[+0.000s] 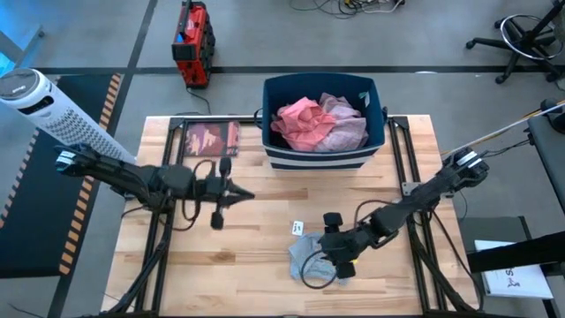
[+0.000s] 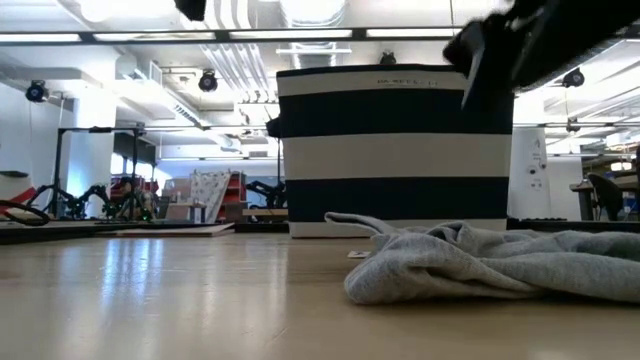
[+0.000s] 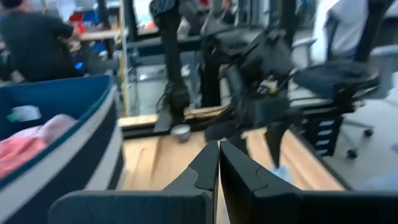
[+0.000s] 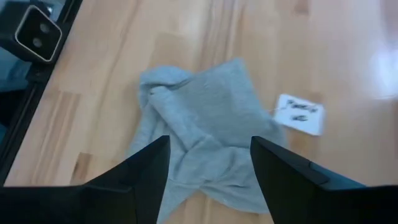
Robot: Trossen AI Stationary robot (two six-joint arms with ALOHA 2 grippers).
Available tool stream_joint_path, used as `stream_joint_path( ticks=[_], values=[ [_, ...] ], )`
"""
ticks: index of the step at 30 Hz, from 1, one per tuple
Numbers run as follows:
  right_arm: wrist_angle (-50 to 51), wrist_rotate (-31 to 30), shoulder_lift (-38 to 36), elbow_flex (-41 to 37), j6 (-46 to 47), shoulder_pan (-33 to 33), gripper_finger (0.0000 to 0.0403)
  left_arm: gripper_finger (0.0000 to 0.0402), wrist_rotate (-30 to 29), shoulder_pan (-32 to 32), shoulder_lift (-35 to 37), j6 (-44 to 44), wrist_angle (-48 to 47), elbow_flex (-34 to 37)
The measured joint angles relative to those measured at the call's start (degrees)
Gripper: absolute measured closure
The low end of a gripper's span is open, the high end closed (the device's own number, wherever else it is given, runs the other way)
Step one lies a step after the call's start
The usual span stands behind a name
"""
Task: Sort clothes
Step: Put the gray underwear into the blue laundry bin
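My right gripper hangs half open and empty above the grey garment, a white tag beside it. My left gripper, fingers closed on nothing, moves near the striped bin.

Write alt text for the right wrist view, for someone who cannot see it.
A crumpled grey garment lies on the wooden table, framed between the right end effector and its two open dark fingers just above it. A small white tag with handwriting lies at the garment's edge.
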State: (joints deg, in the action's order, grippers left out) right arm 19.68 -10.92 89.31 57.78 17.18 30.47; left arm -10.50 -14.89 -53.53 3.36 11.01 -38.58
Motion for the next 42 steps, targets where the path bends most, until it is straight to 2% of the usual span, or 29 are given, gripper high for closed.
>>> stream_joint_path(
  ticks=[6, 13, 18, 27, 31, 34, 42],
  values=[
    [-1.6, 5.0, 6.2, 2.1, 2.2, -0.3, 0.0144, 0.0401, -0.6, -1.9, 0.2, -1.0, 10.7, 8.1],
    [-1.8, 8.1, 12.5, 5.2, 1.1, -0.7, 0.0094, 0.0402, -0.9, -1.9, -3.9, -1.4, 12.9, 9.4],
    [-2.9, 11.2, 13.9, 5.7, -1.1, -2.6, 0.0093, 0.0402, -0.9, -1.9, -6.4, 0.0, 14.0, 9.4],
    [-3.1, 12.1, 18.0, 4.3, -2.3, -5.9, 0.0129, 0.0402, -1.1, -1.9, -6.6, 0.1, 14.6, 9.4],
    [-2.7, 12.4, 20.6, 4.9, -3.7, -6.5, 0.0157, 0.0402, -1.1, -1.9, -6.6, 0.1, 14.8, 9.4],
    [-1.6, 12.0, 20.9, 5.2, -4.9, -7.0, 0.0199, 0.0402, -1.1, -1.9, -6.6, 0.1, 14.9, 9.4],
    [3.3, 10.7, 14.0, 4.4, -12.3, -9.0, 0.0381, 0.0402, -1.2, -1.9, -6.6, -1.6, 16.0, 9.4]
  ],
)
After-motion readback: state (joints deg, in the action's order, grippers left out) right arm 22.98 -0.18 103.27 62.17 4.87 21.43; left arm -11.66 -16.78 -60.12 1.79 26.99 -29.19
